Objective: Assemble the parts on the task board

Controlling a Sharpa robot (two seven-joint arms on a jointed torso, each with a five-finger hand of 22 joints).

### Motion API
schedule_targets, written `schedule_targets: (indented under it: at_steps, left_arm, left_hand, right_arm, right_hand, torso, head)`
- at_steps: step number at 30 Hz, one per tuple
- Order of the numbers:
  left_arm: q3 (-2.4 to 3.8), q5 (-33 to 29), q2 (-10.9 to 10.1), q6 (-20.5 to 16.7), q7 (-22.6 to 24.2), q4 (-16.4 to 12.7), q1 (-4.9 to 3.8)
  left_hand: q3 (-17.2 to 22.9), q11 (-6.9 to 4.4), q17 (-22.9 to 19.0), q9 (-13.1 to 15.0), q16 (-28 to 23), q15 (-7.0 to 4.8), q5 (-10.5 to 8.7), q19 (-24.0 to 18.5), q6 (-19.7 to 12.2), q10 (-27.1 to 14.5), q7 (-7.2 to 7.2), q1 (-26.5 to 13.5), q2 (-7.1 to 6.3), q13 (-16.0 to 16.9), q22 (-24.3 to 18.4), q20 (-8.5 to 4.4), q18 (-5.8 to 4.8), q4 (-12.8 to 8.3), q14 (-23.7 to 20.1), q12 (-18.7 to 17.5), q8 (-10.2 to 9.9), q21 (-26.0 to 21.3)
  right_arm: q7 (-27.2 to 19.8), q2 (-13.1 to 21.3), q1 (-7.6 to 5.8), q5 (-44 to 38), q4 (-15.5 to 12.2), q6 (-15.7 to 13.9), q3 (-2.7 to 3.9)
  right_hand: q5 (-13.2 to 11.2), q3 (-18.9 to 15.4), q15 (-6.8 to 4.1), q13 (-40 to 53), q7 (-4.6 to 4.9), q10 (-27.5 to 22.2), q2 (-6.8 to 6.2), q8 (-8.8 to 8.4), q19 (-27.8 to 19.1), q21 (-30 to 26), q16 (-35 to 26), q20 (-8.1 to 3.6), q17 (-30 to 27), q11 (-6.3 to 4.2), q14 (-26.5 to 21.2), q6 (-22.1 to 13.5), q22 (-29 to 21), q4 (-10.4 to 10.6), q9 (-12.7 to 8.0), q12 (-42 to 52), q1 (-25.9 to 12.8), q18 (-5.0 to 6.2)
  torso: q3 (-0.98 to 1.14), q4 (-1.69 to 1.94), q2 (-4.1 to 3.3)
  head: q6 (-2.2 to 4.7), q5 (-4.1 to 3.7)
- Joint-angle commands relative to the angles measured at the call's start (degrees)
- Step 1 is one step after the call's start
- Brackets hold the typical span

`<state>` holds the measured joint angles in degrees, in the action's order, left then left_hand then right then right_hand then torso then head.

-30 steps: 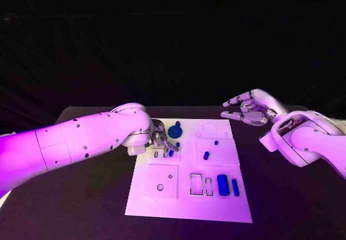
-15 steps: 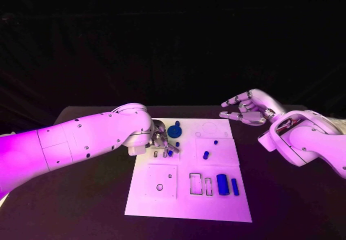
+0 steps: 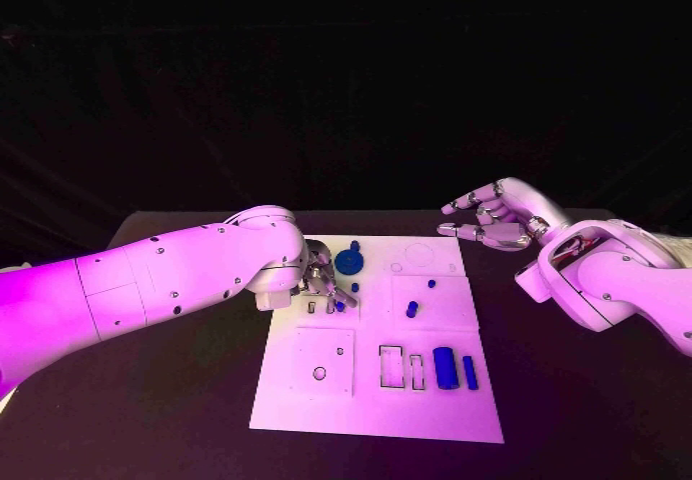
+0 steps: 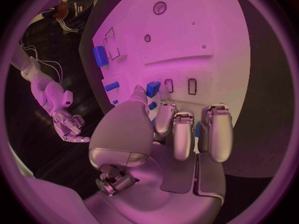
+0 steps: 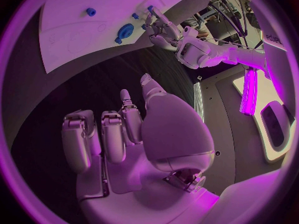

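1. We see a black table in a dark room, with the white task board lying in its middle.
2. Our left hand is low over the far left part of the board. In the left wrist view its thumb and a fingertip are around a small blue part, not yet gripping it, while the other fingers curl beside it.
3. That part sits just beside two small upright slots on the board, which lie just ahead of the fingertips. We judge the next move to be closing the thumb and finger on the part.
4. A blue round part rests on the board just beyond the left hand.
5. Our right hand hangs beyond the board's far right corner, well apart from the slots, fingers partly curled and holding nothing.
6. The left hand is plainly the nearer one.
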<state>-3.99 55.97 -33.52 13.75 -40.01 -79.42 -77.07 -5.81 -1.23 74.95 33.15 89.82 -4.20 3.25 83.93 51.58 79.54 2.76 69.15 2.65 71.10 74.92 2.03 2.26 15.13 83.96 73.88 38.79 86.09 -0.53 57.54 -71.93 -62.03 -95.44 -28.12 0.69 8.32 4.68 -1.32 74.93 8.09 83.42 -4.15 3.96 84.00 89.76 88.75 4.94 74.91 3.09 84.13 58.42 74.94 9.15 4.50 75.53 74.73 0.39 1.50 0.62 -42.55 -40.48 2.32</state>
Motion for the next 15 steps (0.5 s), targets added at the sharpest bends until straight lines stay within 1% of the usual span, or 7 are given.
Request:
schedule_targets:
  at_steps: [1,5,8,10,12,14,15]
  left_arm:
    - [0.01,0.19,0.23,0.94,-4.68,0.01,-0.04]
    - [0.00,0.11,0.31,0.08,-3.62,0.05,-0.04]
    - [-0.01,-0.32,0.33,-0.74,-2.83,0.12,-0.04]
    - [-0.03,-0.74,0.29,-1.31,-2.35,0.15,-0.04]
    - [-0.05,-1.11,0.20,-1.74,-1.95,0.14,-0.04]
    - [-0.07,-1.47,0.05,-2.21,-1.60,0.08,-0.03]
    - [-0.08,-1.61,-0.04,-2.48,-1.39,0.03,-0.03]
  left_hand:
    - [1.07,-0.14,15.05,0.26,0.18,-0.45,-0.25,2.70,-0.54,0.25,-0.12,1.59,1.55,-0.14,7.31,-0.30,-0.59,-0.53,6.04,0.20,0.21,0.31]
    - [4.63,-0.43,15.05,0.60,0.18,-0.67,-0.21,2.64,-1.32,0.07,-0.46,5.95,4.46,-0.26,7.28,-0.45,-0.58,-2.82,6.04,-0.03,-0.12,0.28]
    - [7.92,-0.49,15.05,0.63,0.18,-0.80,-0.16,2.54,-2.17,-0.19,-0.42,8.58,5.48,-0.42,7.15,-0.64,-0.54,-4.33,6.04,-0.33,-0.77,0.20]
    - [10.95,-0.55,15.05,0.59,0.18,-0.87,-0.17,2.51,-2.76,-0.44,-0.48,10.55,5.80,-0.59,7.13,-0.71,-0.53,-5.61,6.04,-0.63,-1.27,0.17]
    - [13.76,-0.44,15.05,0.60,0.18,-0.83,-0.14,2.49,-3.11,-0.64,-0.27,11.55,5.39,-0.69,7.15,-0.76,-0.53,-6.44,6.04,-0.85,-1.62,0.17]
    - [20.57,-0.17,15.05,0.93,0.18,-0.38,0.10,2.44,-3.11,-0.73,0.21,10.72,3.07,-0.79,7.13,-0.62,-0.50,-6.66,6.04,-1.10,-1.88,0.13]
    - [22.48,-0.28,15.05,1.10,0.18,-0.41,-0.08,2.44,-3.10,-0.70,0.20,10.13,2.15,-0.81,7.15,-0.39,-0.54,-6.68,6.04,-1.14,-1.85,0.13]
  right_arm:
    - [0.12,-0.08,0.04,-0.60,0.03,0.94,-0.01]
    - [0.23,-0.18,0.06,-0.60,0.16,1.26,-0.04]
    - [0.33,-0.25,0.08,-0.60,0.29,1.50,-0.07]
    - [0.42,-0.32,0.12,-0.60,0.41,1.74,-0.11]
    - [0.51,-0.42,0.17,-0.60,0.56,1.97,-0.15]
    - [0.60,-0.57,0.25,-0.60,0.74,2.11,-0.20]
    - [0.66,-0.66,0.30,-0.60,0.85,2.09,-0.23]
  right_hand:
    - [0.36,-0.33,0.32,7.23,-0.07,-0.21,0.00,0.18,6.00,0.24,-0.17,0.16,12.52,0.05,5.26,0.22,15.06,-0.08,0.10,-0.15,0.36,-0.39]
    - [0.36,-0.33,0.32,7.23,-0.07,-0.21,0.00,0.18,6.00,0.24,-0.17,0.16,12.52,0.05,5.26,0.22,15.06,-0.08,0.10,-0.15,0.36,-0.39]
    - [0.36,-0.33,0.32,7.23,-0.07,-0.21,0.00,0.18,6.00,0.24,-0.17,0.16,12.52,0.05,5.26,0.22,15.06,-0.08,0.10,-0.15,0.36,-0.39]
    - [0.36,-0.33,0.32,7.23,-0.07,-0.21,0.00,0.18,6.00,0.24,-0.17,0.16,12.52,0.05,5.26,0.22,15.06,-0.08,0.10,-0.15,0.36,-0.39]
    - [0.36,-0.33,0.32,7.23,-0.07,-0.21,0.00,0.18,6.00,0.24,-0.17,0.16,12.52,0.05,5.26,0.22,15.06,-0.08,0.10,-0.15,0.36,-0.39]
    - [0.36,-0.33,0.32,7.23,-0.07,-0.21,0.00,0.18,6.00,0.24,-0.17,0.16,12.52,0.05,5.26,0.22,15.06,-0.08,0.10,-0.15,0.36,-0.39]
    - [0.36,-0.33,0.32,7.23,-0.07,-0.21,0.00,0.18,6.00,0.24,-0.17,0.16,12.52,0.05,5.26,0.22,15.06,-0.08,0.10,-0.15,0.36,-0.39]
  torso:
    - [0.01,0.00,-0.01]
    - [0.00,-0.03,0.01]
    - [0.03,-0.02,-0.01]
    - [0.02,0.01,-0.01]
    - [0.03,0.01,-0.02]
    - [0.05,0.00,-0.01]
    - [0.06,0.01,0.00]
  head:
    - [-0.04,0.03]
    - [-0.04,0.02]
    - [-0.06,-0.04]
    - [-0.11,-0.01]
    - [-0.17,0.02]
    - [-0.20,0.12]
    - [-0.22,0.20]
